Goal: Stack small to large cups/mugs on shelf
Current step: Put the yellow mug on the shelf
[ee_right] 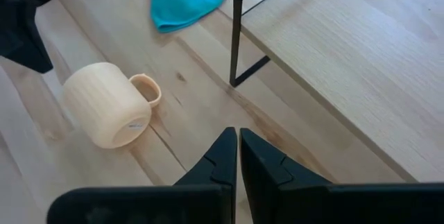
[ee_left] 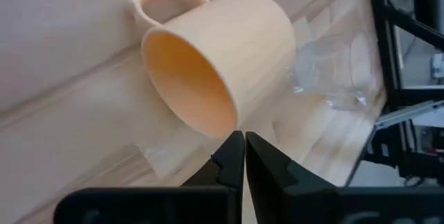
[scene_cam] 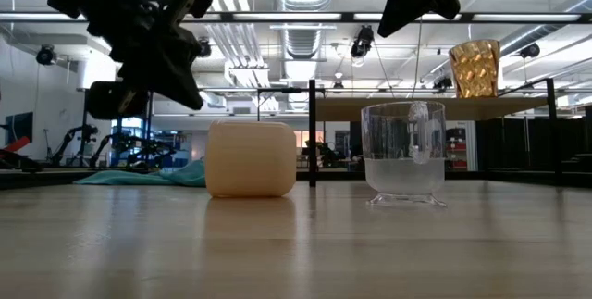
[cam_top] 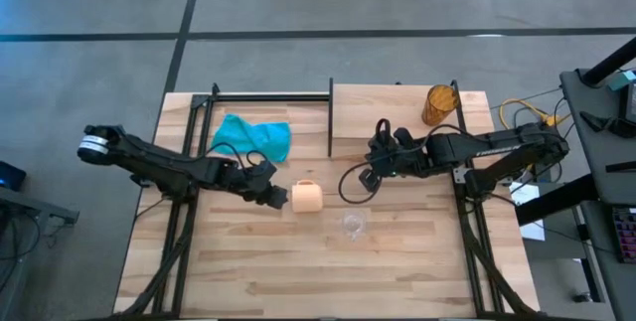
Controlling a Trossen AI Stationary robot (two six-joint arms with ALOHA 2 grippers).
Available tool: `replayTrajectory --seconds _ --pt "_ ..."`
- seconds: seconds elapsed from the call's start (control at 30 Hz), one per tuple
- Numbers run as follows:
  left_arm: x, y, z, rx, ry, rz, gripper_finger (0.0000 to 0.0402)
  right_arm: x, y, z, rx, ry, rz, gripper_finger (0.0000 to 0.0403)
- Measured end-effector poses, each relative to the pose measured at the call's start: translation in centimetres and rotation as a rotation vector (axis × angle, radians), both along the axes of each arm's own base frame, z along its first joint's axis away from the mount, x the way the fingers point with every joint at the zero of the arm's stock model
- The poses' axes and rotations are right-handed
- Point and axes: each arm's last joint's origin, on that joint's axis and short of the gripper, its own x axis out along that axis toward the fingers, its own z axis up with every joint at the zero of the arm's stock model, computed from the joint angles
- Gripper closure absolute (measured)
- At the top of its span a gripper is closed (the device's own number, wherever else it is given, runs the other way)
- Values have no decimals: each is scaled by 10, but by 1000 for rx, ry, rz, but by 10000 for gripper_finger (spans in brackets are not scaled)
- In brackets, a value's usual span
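Plank surface (cam_top: 248, 271) under everything, its near corners cut off in the high view. Raised light-wood shelf (cam_top: 393, 112) at the far right, black posts partly hidden behind the right arm. Teal cloth (cam_top: 253, 135) crumpled at far left, only a sliver visible in the low view. Amber-gold textured cup (cam_top: 438, 104) upright on the shelf's far right part, base hard to make out from above. Orange mug (cam_top: 306, 196) tipped on its side mid-surface, handle toward the shelf, mouth toward the left gripper (cam_top: 270, 196) just beside it, fingers (ee_left: 229, 158) pressed together, pinching nothing. Right gripper (cam_top: 370, 177) raised near the shelf's front edge, fingers (ee_right: 223, 156) likewise pressed together, empty. Clear glass cup (cam_top: 353, 224) upright nearer the front, near the mug but apart, barely discernible from above, outline blurred in the left wrist view.
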Motion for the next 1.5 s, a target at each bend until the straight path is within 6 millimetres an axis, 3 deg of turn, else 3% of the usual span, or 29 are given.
replayTrajectory --seconds 0.37,0.67,1.5 --pt "1 -1 -8 41 -135 -91 402 0 0 0 1 -2 -1 390" --pt "0 -3 -9 74 -136 -193 402 0 0 0 2 -2 -2 390" --pt "5 -3 -21 115 -87 -232 402 2 0 1 10 -30 -7 390"
